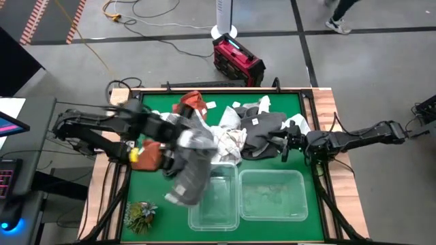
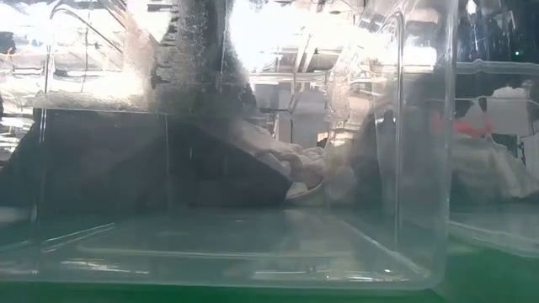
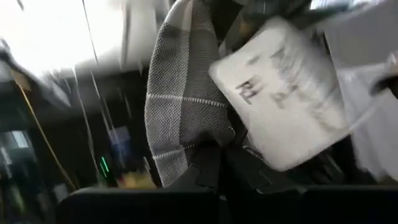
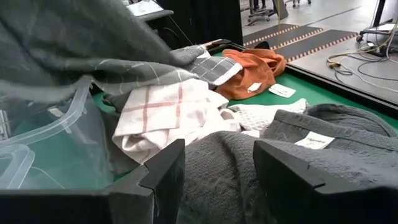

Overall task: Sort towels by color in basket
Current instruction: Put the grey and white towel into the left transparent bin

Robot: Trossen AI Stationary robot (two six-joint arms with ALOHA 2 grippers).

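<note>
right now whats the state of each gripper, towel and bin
left gripper: shut on the grey checked towel, lifted, hanging over the left bin
right gripper: open, at the dark grey towel, holding nothing
left bin: upright, no lid
right bin: upright, no towel inside
rust-orange towel: crumpled on the mat
white checked towel: crumpled in the pile

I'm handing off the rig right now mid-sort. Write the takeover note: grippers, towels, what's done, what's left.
Left gripper: shut on a grey checked towel, which hangs over the left clear plastic bin.
Right gripper: open, low at the dark grey waffle towel, holding nothing.
Pile: rust-orange towel and white red-checked towel lie on the green mat with the rest.
Done: no towel seen lying in either bin; right clear plastic bin looks empty.
Left: drop the grey one, sort the pile.
</note>
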